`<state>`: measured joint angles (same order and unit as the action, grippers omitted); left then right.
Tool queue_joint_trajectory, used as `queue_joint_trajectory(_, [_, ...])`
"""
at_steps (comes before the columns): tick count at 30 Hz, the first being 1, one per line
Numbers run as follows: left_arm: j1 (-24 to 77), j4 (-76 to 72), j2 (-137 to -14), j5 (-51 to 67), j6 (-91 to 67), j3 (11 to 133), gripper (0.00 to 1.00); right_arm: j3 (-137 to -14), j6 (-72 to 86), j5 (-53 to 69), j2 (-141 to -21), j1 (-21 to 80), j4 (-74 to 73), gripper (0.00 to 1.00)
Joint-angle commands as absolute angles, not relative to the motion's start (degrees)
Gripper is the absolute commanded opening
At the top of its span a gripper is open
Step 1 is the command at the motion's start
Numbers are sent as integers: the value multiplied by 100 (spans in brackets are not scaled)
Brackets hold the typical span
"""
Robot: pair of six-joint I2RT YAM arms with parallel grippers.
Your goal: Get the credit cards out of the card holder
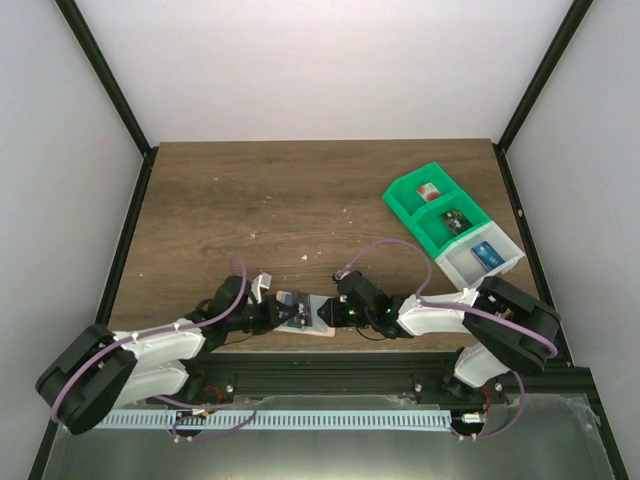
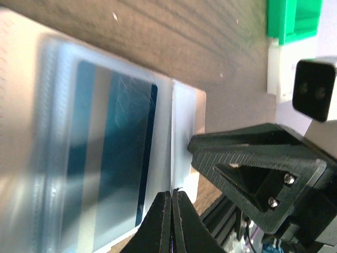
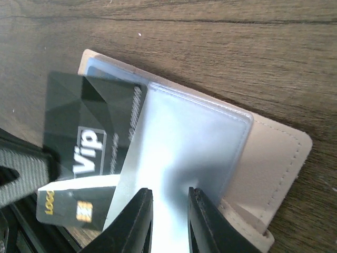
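Dark VIP card (image 3: 89,132) noted partway out of card holder (image 3: 274,158), long axis toward shut left jaws; holder at narrowly parted right jaws.

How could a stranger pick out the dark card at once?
At the middle of the table's near edge lies the tan card holder. The dark card sticks out of it slantwise; unlike the blue card behind clear plastic, it shows white Vip lettering and a gold chip.
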<state>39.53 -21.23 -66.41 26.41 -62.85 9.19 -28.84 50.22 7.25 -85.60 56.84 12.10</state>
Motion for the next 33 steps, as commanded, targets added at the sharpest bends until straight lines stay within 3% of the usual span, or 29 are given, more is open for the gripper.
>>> queue_joint_trajectory(1, [3819, -1390, -6095, 2209, -6006, 950, 0, -2830, 4947, 661, -8619, 5706, 790, 21])
queue_joint_trajectory(9, [3740, -404, -4902, 2165, -5572, 1251, 0, -2903, 4016, 706, -7608, 5669, 756, 24])
queue_joint_trajectory(15, [3738, -73, -4615, 3113, -4843, 1718, 0, -3309, 2561, 1019, -6232, 5553, -69, 25])
queue_joint_trajectory(18, [3744, -187, -4595, 3751, -4702, 1801, 0, -3825, 2056, 1548, -5822, 5305, -1192, 26])
queue_joint_trajectory(24, [3922, -844, -4871, 4886, -4735, 1685, 0, -4724, 1555, 2522, -5920, 4777, -2776, 29])
queue_joint_trajectory(33, [4328, -1007, -5319, 5429, -4422, 1854, 0, -4944, 1153, 3745, -6240, 4720, -3363, 35])
